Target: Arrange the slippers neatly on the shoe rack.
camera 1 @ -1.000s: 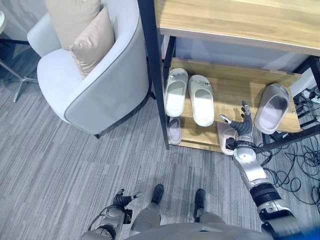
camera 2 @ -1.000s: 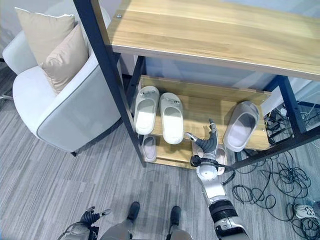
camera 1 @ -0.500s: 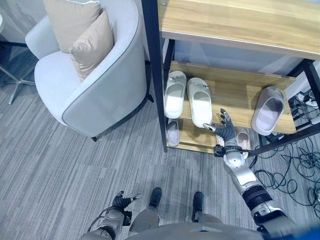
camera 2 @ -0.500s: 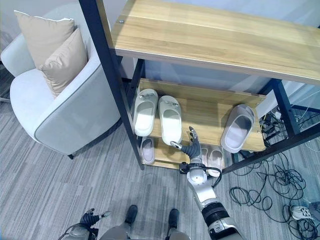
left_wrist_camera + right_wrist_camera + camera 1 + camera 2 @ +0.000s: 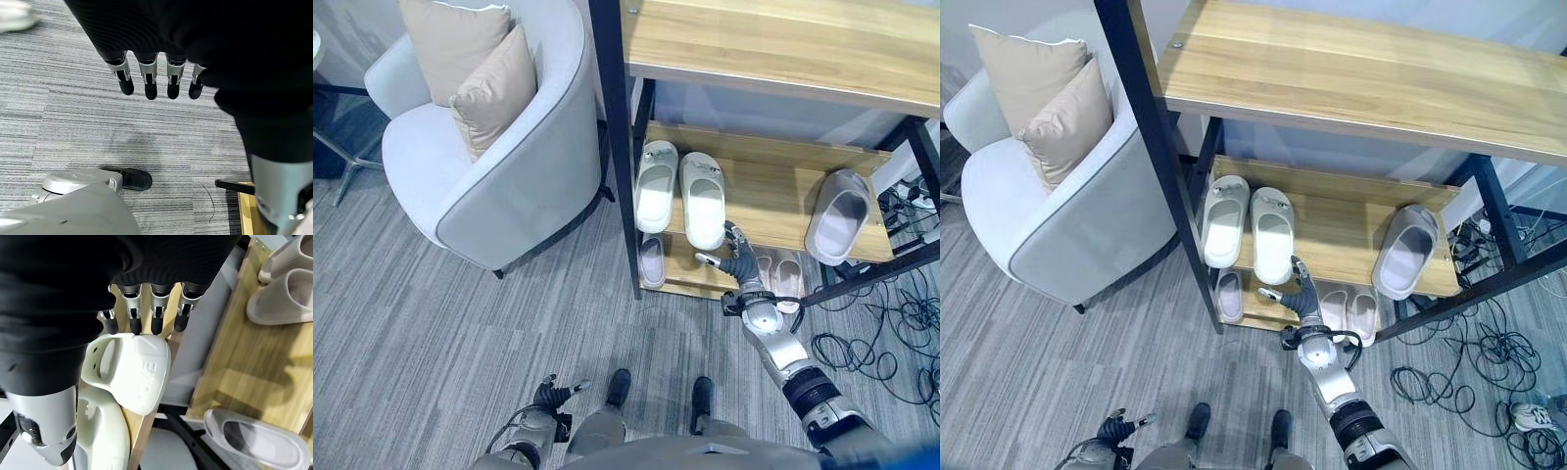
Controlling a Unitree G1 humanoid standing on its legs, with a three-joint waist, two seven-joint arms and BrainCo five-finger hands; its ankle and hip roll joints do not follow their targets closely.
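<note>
The shoe rack's middle shelf carries a white pair of slippers at its left end and a single grey slipper at its right end, angled. On the bottom shelf lie a small grey slipper and a pale pair. My right hand is open in front of the middle shelf. Its straight fingers reach the heel of the right-hand white slipper. My left hand hangs open low over the carpet, fingers relaxed and holding nothing.
A light grey armchair with two beige cushions stands left of the rack's black post. Loose cables lie on the floor to the right of the rack. A wide wooden top shelf overhangs the slippers.
My right hand has moved left along the shelf front, from beside the grey slipper to the white pair. The view has shifted slightly. The slippers and left hand are as before.
</note>
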